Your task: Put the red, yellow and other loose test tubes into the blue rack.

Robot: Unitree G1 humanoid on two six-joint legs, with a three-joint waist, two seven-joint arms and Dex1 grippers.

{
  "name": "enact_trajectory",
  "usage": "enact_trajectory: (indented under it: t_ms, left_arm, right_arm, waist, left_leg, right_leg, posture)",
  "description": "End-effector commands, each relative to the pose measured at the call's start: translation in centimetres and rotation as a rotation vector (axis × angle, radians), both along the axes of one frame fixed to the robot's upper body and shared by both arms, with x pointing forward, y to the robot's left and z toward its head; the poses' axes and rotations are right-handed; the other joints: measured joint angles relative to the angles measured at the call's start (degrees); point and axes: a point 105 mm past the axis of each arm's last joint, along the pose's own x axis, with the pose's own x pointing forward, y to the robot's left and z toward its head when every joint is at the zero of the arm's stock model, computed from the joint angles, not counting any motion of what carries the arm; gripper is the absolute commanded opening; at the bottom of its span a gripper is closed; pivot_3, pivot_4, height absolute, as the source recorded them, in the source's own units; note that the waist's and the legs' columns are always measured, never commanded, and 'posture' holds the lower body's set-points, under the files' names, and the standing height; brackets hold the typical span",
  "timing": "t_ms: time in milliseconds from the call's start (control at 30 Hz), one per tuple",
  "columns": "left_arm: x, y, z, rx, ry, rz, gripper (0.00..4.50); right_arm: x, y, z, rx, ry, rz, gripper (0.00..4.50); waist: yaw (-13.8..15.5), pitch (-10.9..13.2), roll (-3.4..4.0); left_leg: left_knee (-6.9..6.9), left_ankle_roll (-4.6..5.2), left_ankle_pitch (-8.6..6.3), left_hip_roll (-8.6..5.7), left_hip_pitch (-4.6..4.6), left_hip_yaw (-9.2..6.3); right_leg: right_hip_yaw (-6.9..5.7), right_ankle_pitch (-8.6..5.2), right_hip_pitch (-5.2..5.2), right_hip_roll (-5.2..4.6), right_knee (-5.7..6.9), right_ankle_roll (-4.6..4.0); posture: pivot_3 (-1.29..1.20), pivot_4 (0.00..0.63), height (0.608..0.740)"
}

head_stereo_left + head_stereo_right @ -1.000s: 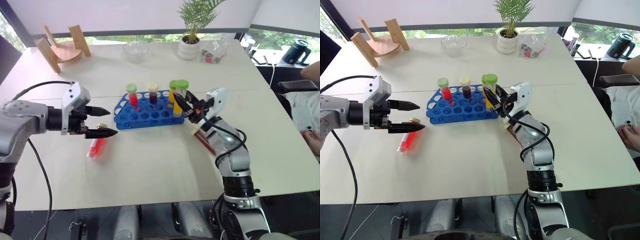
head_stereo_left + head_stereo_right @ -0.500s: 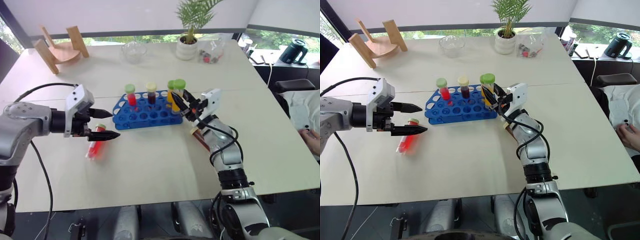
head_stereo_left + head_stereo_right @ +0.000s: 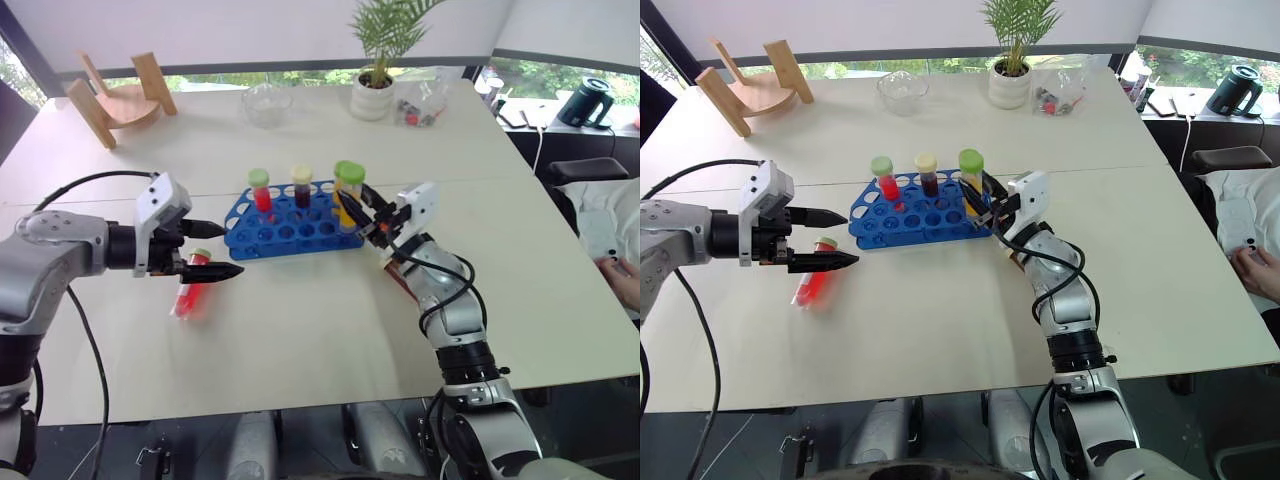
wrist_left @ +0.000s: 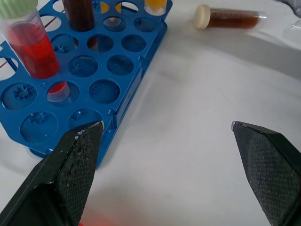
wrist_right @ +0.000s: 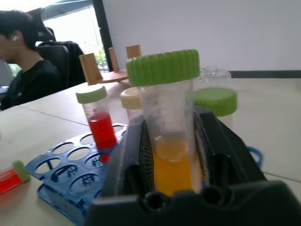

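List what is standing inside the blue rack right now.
The blue rack holds a red tube, a dark brown tube and yellow tubes at its right end, one clamped in the right hand. Whether that one is seated is hidden by the fingers.

Yellow tube upright over blue rack

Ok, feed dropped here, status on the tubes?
Right gripper shut on yellow tube, at blue rack. Left gripper open above red tube. Brown tube loose on table.
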Motion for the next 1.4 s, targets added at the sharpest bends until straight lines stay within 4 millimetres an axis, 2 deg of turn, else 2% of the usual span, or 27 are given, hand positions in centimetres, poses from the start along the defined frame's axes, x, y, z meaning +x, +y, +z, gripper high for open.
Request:
enact_trajectory:
  t_ms: [33,233,267,333,400,433,467,633,733,767,867,933,1100,1267,1400]
  left_arm:
    - [0.3,0.1,0.9,0.001,-0.054,0.003,4.5]
    - [0.3,0.2,0.9,0.001,-0.057,0.008,4.5]
    - [0.3,0.2,0.8,0.001,-0.058,0.01,4.5]
    - [0.4,0.2,0.6,0.008,-0.058,0.011,4.5]
    - [0.4,0.0,0.5,0.005,-0.056,0.0,4.5]
    - [0.4,-0.2,0.5,-0.002,-0.057,-0.008,4.5]
    - [0.4,-0.4,0.6,-0.007,-0.059,-0.014,4.5]
    - [0.1,-1.1,0.8,-0.004,-0.073,-0.064,4.5]
    - [-0.5,-1.5,0.6,0.041,-0.078,-0.121,4.5]
    - [-0.9,-1.7,0.5,0.061,-0.079,-0.145,4.5]
    - [-1.8,-1.7,-0.1,0.145,-0.091,-0.199,4.5]
    - [-2.0,-1.9,-0.5,0.184,-0.11,-0.213,4.5]
    - [-2.0,-2.3,-1.5,0.261,-0.169,-0.198,4.5]
    - [-2.7,-3.9,-2.7,0.18,-0.155,-0.177,4.5]
    - [-3.4,-4.6,-4.3,0.117,-0.107,-0.143,4.5]
  right_arm:
    - [-0.1,0.5,0.6,-0.016,-0.051,0.014,0.79]
    - [-0.2,0.7,0.7,-0.013,-0.059,0.017,0.79]
    - [-0.3,0.6,0.8,-0.013,-0.061,0.017,1.81]
    - [-0.6,0.4,0.9,-0.02,-0.067,0.017,2.64]
    - [-0.9,0.1,1.1,-0.031,-0.071,0.016,3.84]
    - [-1.1,-0.2,1.5,-0.038,-0.075,0.014,4.28]
    - [-1.3,-0.6,1.8,-0.048,-0.079,0.011,4.44]
    - [-3.3,-3.6,5.8,-0.117,-0.063,0.077,4.44]
    - [-4.6,-6.1,6.6,-0.288,0.07,0.184,4.44]
    - [-4.7,-7.0,6.5,-0.362,0.135,0.2,4.44]
    - [-5.5,-9.6,4.4,-0.618,0.419,0.237,4.44]
    - [-6.2,-10.7,3.4,-0.68,0.608,0.255,4.44]
    - [-5.3,-10.9,2.0,-0.729,0.896,0.205,4.44]
    - [-3.7,-10.7,0.7,-0.774,1.026,0.177,4.44]
    - [-2.5,-10.0,-0.8,-0.821,1.054,0.174,4.44]
  waist:
    - [0.0,0.0,0.0]
    - [-0.01,0.0,0.0]
    - [-0.02,0.0,0.0]
    - [-0.01,0.0,0.0]
    - [0.0,0.0,0.0]
    - [0.11,0.0,0.01]
    - [0.25,0.0,0.01]
    - [0.79,0.01,0.01]
    - [1.32,0.02,0.02]
    - [1.38,0.03,0.02]
    - [1.33,0.02,0.01]
    - [1.14,0.03,0.02]
    - [0.62,0.04,0.01]
    - [0.76,0.04,0.01]
    - [0.86,0.04,0.01]
  left_leg:
    - [-0.01,0.0,0.0,0.0,0.0,0.0]
    - [-0.01,0.0,0.0,0.0,0.0,0.0]
    - [-0.01,0.0,0.0,0.0,0.0,0.0]
    - [-0.01,0.0,0.0,0.0,0.0,0.0]
    - [-0.02,0.0,0.0,0.0,0.0,-0.01]
    - [-0.03,0.0,0.0,0.0,0.0,-0.01]
    - [-0.03,0.0,0.0,0.0,-0.01,-0.01]
    - [0.04,0.0,0.0,-0.02,-0.05,0.0]
    - [0.02,0.0,0.0,-0.03,-0.03,0.0]
    - [0.03,0.01,0.0,-0.02,-0.03,0.01]
    - [-0.01,0.02,-0.01,-0.02,-0.02,0.03]
    - [-0.02,0.1,-0.05,0.02,0.04,0.08]
    - [0.04,0.11,-0.06,0.06,0.01,0.16]
    - [0.04,0.14,-0.08,0.03,-0.09,0.18]
    - [0.04,0.21,-0.12,0.04,-0.15,0.16]
  right_leg:
    - [0.0,0.0,-0.01,0.0,0.0,0.0]
    - [0.0,0.0,-0.01,0.0,0.0,0.0]
    - [0.0,0.0,-0.01,0.0,0.0,0.0]
    - [0.0,0.0,-0.01,0.0,0.0,0.0]
    - [0.0,0.0,-0.01,0.0,0.0,0.0]
    - [0.0,0.0,-0.01,0.0,0.0,0.0]
    - [0.0,0.0,-0.01,-0.01,-0.01,0.0]
    - [0.0,0.0,-0.01,-0.03,-0.01,0.01]
    - [0.0,0.0,0.01,-0.03,-0.03,0.01]
    - [0.0,-0.01,0.01,-0.02,-0.03,0.0]
    - [0.02,-0.02,0.0,-0.02,-0.08,-0.01]
    - [0.05,-0.05,0.01,0.02,-0.08,-0.07]
    - [0.09,-0.06,-0.06,0.03,-0.08,-0.09]
    - [0.08,-0.07,-0.14,-0.02,-0.1,-0.06]
    - [0.08,-0.06,-0.23,0.0,-0.09,-0.06]
  posture:
    - [0.0,0.15,0.74]
    - [0.0,0.15,0.74]
    - [0.0,0.15,0.74]
    - [0.0,0.15,0.74]
    - [0.0,0.15,0.74]
    - [0.0,0.15,0.74]
    - [0.0,0.15,0.74]
    - [0.0,0.15,0.74]
    - [0.0,0.15,0.74]
    - [0.0,0.15,0.74]
    - [0.0,0.15,0.74]
    - [0.0,0.15,0.74]
    - [0.0,0.15,0.74]
    - [0.0,0.15,0.74]
    - [0.0,0.15,0.74]
